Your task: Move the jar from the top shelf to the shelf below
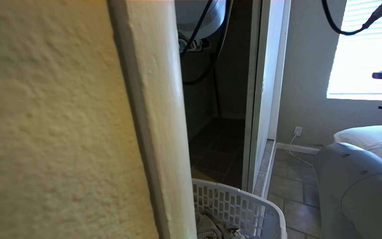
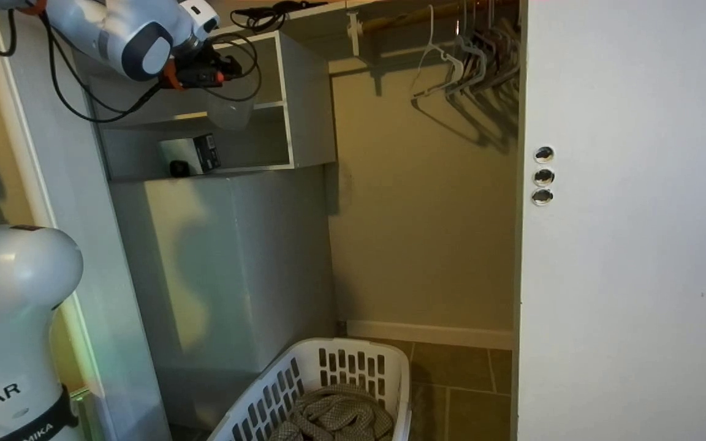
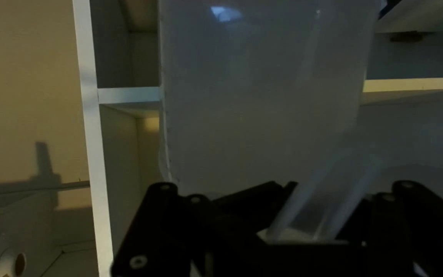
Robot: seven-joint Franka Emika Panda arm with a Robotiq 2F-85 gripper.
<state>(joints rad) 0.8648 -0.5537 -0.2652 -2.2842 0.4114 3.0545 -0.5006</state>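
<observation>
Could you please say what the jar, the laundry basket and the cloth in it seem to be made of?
The jar: probably smooth, translucent plastic, judging by its hazy walls and bright highlight, though glass is possible.
The laundry basket: most likely smooth white plastic, given its evenly slotted walls.
The cloth: apparently matte woven or knitted fabric, bunched in soft folds with a fine pattern.

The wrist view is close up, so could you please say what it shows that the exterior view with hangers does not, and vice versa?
Of the two, only the wrist view shows a clear strip, perhaps the jar's handle, between the dark fingers, and a bright glint on the jar.
Only the exterior view shows the laundry basket with cloth in it, the hangers and the arm.
Both show the jar, the hand and the shelf unit.
</observation>
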